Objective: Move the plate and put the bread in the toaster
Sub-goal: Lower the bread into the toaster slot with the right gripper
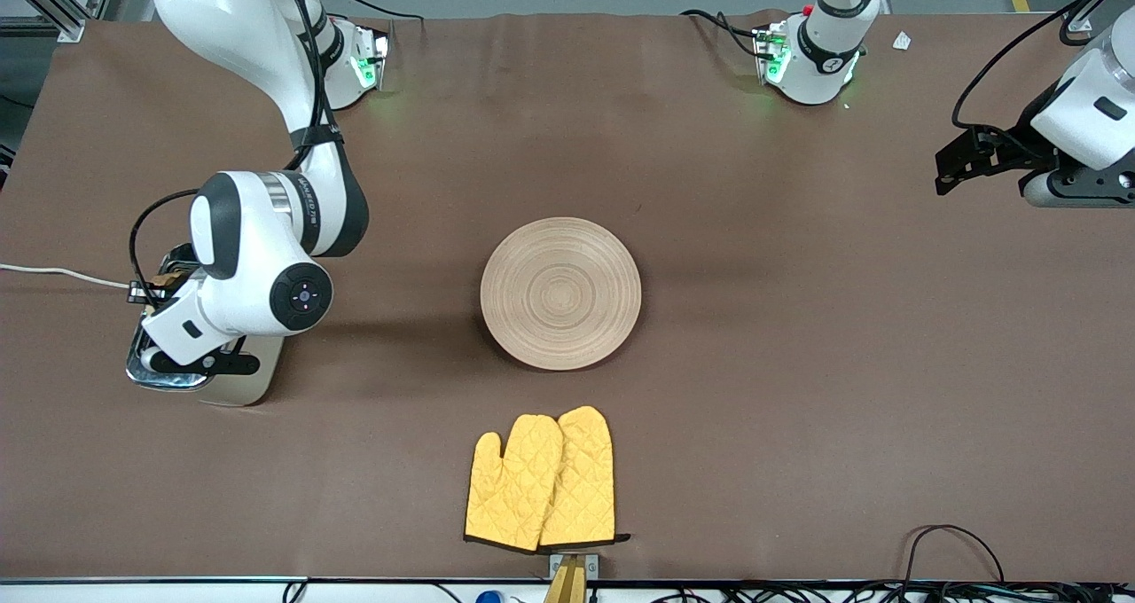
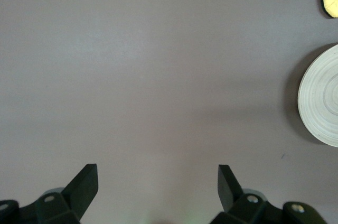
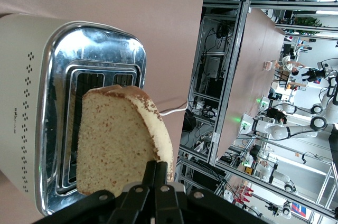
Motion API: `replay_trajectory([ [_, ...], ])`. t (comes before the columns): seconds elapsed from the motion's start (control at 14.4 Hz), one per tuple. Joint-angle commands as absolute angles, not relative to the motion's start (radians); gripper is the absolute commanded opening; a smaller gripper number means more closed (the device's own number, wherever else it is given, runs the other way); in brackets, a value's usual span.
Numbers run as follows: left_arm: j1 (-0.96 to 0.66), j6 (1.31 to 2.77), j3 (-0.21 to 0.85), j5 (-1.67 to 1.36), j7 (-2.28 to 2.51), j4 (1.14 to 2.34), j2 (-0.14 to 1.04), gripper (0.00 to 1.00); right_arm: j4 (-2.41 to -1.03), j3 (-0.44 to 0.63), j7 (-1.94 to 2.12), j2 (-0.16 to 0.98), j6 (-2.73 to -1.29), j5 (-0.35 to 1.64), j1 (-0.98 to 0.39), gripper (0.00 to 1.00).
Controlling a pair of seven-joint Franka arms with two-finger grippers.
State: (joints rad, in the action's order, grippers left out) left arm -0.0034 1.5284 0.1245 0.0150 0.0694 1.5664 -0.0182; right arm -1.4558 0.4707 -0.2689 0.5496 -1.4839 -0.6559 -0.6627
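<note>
The pale wooden plate (image 1: 560, 293) lies flat in the middle of the table; its rim also shows in the left wrist view (image 2: 322, 97). The cream toaster (image 1: 239, 386) stands at the right arm's end of the table, its chrome top and two slots in the right wrist view (image 3: 95, 49). My right gripper (image 3: 161, 174) is shut on the crust edge of the bread (image 3: 119, 139) and holds the slice upright right over the slots; in the front view the gripper (image 1: 151, 288) is mostly hidden by the arm. My left gripper (image 1: 947, 168) is open and empty over bare table at the left arm's end (image 2: 158, 174).
A pair of yellow oven mitts (image 1: 543, 483) lies nearer to the front camera than the plate, close to the table's edge. The toaster's white cord (image 1: 53, 272) runs off the right arm's end of the table. Cables hang along the front edge.
</note>
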Motion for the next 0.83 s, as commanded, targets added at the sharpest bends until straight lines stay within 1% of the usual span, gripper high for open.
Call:
replay_trajectory([
  [0.0, 0.002, 1.537, 0.127, 0.005, 0.072, 1.583, -0.04, 1.0, -1.466, 0.471, -0.291, 0.545, -1.491, -0.663, -0.672, 0.0],
  [0.42, 0.002, 1.534, 0.127, 0.005, 0.072, 1.583, -0.041, 1.0, -1.465, 0.471, -0.288, 0.545, -1.499, -0.664, -0.675, 0.01],
  [0.76, 0.002, 1.532, 0.127, 0.005, 0.072, 1.583, -0.041, 1.0, -1.466, 0.472, -0.288, 0.545, -1.546, -0.666, -0.649, 0.01],
])
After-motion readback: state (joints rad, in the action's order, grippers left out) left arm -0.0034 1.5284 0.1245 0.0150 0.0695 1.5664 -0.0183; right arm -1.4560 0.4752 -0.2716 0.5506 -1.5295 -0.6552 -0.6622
